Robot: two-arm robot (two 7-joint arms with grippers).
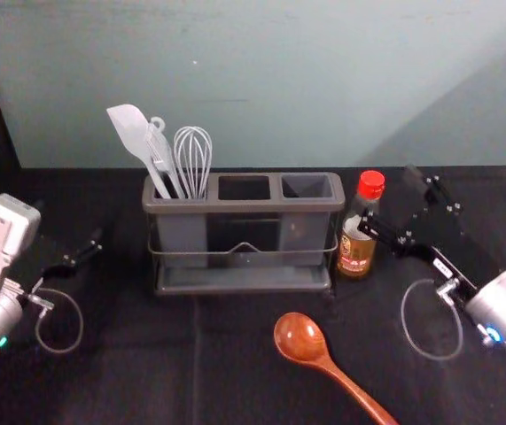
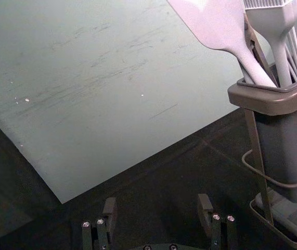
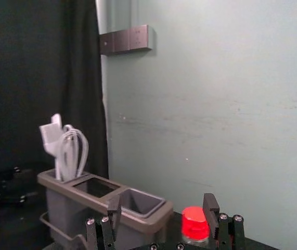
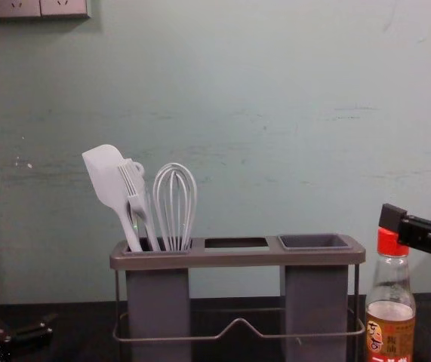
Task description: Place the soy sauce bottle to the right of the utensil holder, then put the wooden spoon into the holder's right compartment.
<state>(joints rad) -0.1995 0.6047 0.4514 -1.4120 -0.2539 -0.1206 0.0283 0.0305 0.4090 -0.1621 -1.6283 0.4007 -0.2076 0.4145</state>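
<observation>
Btl right of holder, step 1 prob done; my R gripper wide near it, L gripper idle left, wide; next: back R off, get spoon

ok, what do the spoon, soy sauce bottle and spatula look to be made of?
Spoon: wood, probably lacquered; reddish-brown with glossy highlights.
Soy sauce bottle: clear, smooth, glass or hard plastic, can't tell; red cap looks plastic.
Spatula: silicone or plastic, going by its even, pale grey, matte blade.

Soy sauce bottle, Chinese characters on its label, apparently including 酱油, others too unclear to read
</observation>
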